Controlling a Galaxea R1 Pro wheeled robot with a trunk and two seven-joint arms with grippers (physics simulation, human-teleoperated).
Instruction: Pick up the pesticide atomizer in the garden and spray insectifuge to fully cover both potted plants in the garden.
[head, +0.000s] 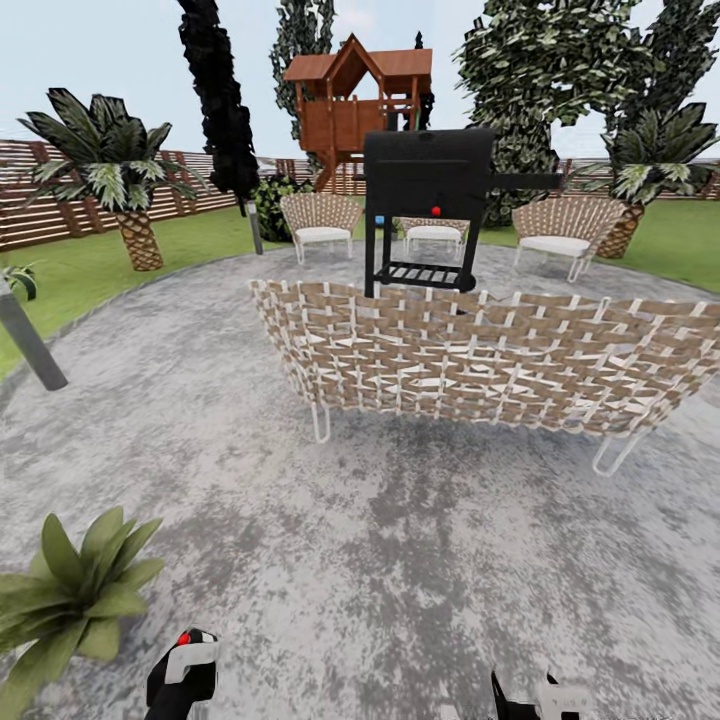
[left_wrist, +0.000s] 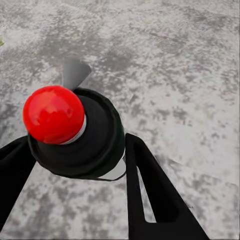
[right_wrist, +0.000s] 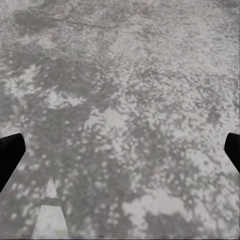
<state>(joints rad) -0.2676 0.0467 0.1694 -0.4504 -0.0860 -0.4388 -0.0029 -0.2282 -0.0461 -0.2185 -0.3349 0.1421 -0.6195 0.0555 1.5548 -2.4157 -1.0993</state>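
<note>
The left tool (left_wrist: 75, 165) is gripping the pesticide atomizer (left_wrist: 75, 132): in the left wrist view its two black fingers are flanking a dark round bottle body topped with a red cap, clenched against it on both sides. In the head view the bottle (head: 187, 660) is sitting low at the frame's bottom edge, over the grey mottled patio (head: 400, 560).

One potted plant (head: 70, 590), a rosette of broad pointed leaves, is standing just beside the left arm at the patio's near edge. The step in hand looks like bringing the atomizer to this plant. To do it well, the base should be turning toward the rosette, and the left arm should be lifting the bottle so its nozzle is facing the leaves from close by, not the paving, then sweeping across the whole crown.

The right tool (right_wrist: 120, 150) is hanging released, its finger tips well apart at the edges of the right wrist view, holding nothing above bare paving.

A wicker sofa (head: 480, 350) and a black grill (head: 430, 200) are standing ahead.
</note>
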